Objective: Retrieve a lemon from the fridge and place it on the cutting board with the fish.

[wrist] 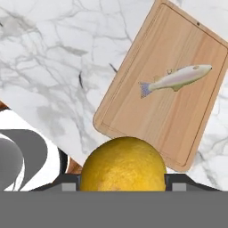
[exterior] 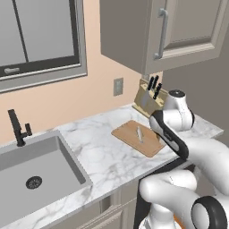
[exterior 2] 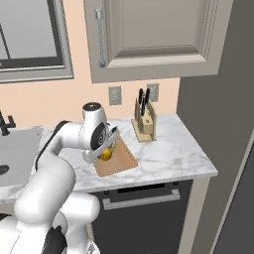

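Just one lemon [wrist: 123,164], one fish [wrist: 176,79]

1. Peach wall [exterior: 67,96] behind a white marble counter [exterior: 98,152].
2. Grey sink [exterior: 36,165] and black tap [exterior: 18,127] at left.
3. Window [exterior: 40,36] above.
4. Beige wall cupboard [exterior 2: 154,34] at right.
5. Knife block [exterior 2: 144,119] at the far wall.
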